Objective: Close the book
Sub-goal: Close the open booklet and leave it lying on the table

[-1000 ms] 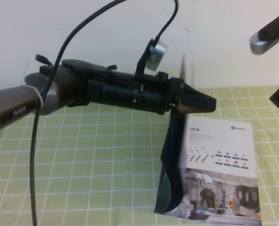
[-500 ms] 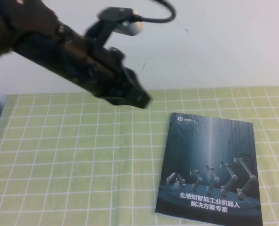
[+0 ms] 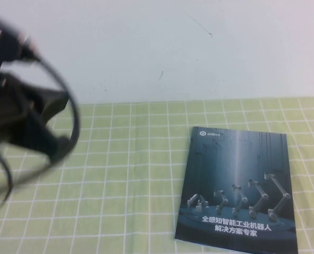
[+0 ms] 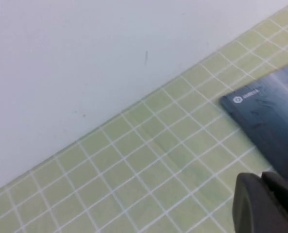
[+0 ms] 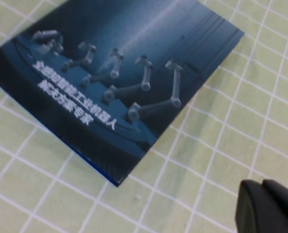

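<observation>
The book [image 3: 236, 185] lies closed and flat on the green checked cloth, right of centre, its dark blue cover with robot arms and white lettering facing up. One corner of the book [image 4: 275, 111] shows in the left wrist view, with my left gripper [image 4: 262, 177] shut, empty and off to the side of it. In the high view the left arm [image 3: 24, 116] is a dark blur at the far left. My right gripper [image 5: 262, 183] is shut and empty, hovering over the cloth just off the book [image 5: 114, 73]. The right arm is out of the high view.
The green checked cloth [image 3: 119, 174] covers the table up to a plain white wall [image 3: 162, 47] at the back. A black cable [image 3: 72, 121] loops beside the left arm at the far left.
The half-raised cover has dropped shut and the book now lies flat. My left arm has swung away from over the book to the far left. The right arm has left the high view.
</observation>
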Motion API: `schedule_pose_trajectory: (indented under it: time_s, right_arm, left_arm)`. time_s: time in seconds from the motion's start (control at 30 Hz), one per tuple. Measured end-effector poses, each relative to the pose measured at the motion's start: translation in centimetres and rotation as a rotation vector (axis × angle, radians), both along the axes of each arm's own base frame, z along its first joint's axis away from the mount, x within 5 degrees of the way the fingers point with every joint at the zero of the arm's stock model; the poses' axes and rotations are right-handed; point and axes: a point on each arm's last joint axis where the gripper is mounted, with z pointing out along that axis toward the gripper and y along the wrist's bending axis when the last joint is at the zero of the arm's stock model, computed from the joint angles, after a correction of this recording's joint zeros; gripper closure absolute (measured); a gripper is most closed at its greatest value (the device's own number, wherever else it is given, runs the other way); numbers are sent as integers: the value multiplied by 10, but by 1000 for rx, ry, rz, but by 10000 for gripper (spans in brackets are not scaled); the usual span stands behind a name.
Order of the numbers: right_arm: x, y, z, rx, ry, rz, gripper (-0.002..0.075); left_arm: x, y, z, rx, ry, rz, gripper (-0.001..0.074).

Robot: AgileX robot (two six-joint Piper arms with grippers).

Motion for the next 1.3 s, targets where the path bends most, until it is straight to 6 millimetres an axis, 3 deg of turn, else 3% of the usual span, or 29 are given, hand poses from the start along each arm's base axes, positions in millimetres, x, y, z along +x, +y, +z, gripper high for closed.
schedule_pose_trajectory:
  time_s: [0.23,0.53,0.83,0.97,1.1,1.3]
  right_arm:
    - [-10,3,-25,147,-59,-8,729]
    - [-15,3,-30,153,25,-14,729]
    - [-15,4,-30,157,27,-14,729]
    - [-15,4,-30,157,27,-14,729]
    - [-15,4,-30,158,27,-14,729]
    - [-15,4,-31,156,31,-14,729]
  left_arm:
    - [-40,20,-63,0,-48,39,738]
    - [-56,26,-130,69,117,41,738]
    - [-73,33,-177,125,256,40,738]
    - [-77,35,-182,116,263,49,738]
    - [-85,37,-168,-92,227,145,738]
    - [-105,57,-146,-127,-44,216,738]
